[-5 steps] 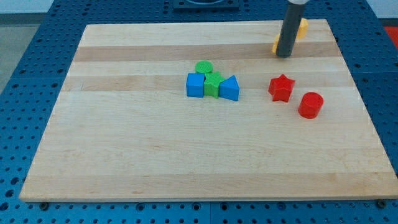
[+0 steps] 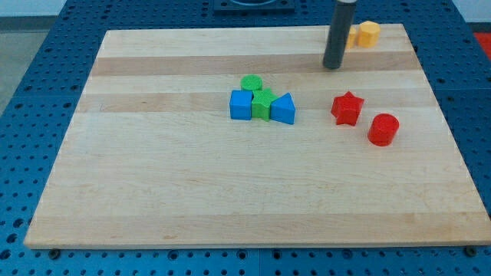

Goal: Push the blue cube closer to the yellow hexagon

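Observation:
The blue cube sits near the board's middle, touching a green star-like block on its right. The yellow hexagon lies at the view's top right, near the board's far edge. A second yellow block shows just left of it, partly hidden behind the rod. My tip rests on the board below and left of the yellow blocks, well to the right of and above the blue cube.
A green cylinder sits just above the blue cube. A blue triangular block touches the green star's right side. A red star and a red cylinder lie at the right. The wooden board lies on a blue perforated table.
My tip has moved to the view's left, away from the yellow blocks, so the yellow hexagon now shows fully. The second yellow block has moved toward the board's far edge; the other blocks have not moved.

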Available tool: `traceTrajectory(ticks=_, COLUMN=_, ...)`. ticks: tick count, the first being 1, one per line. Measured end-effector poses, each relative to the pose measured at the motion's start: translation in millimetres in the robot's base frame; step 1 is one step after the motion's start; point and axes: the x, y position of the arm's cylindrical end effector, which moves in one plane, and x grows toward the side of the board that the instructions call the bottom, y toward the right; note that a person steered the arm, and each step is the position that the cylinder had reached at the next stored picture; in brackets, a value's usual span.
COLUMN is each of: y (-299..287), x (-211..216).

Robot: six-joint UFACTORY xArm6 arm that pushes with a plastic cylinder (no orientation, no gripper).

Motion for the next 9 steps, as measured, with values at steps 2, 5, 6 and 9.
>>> traceTrajectory(ticks=2, y=-72.8, x=4.2)
traceTrajectory(ticks=5, y=-198.9, x=33.5)
traceTrajectory(ticks=6, y=-220.2, x=68.2)
traceTrajectory(ticks=9, y=-187.1, x=110.6)
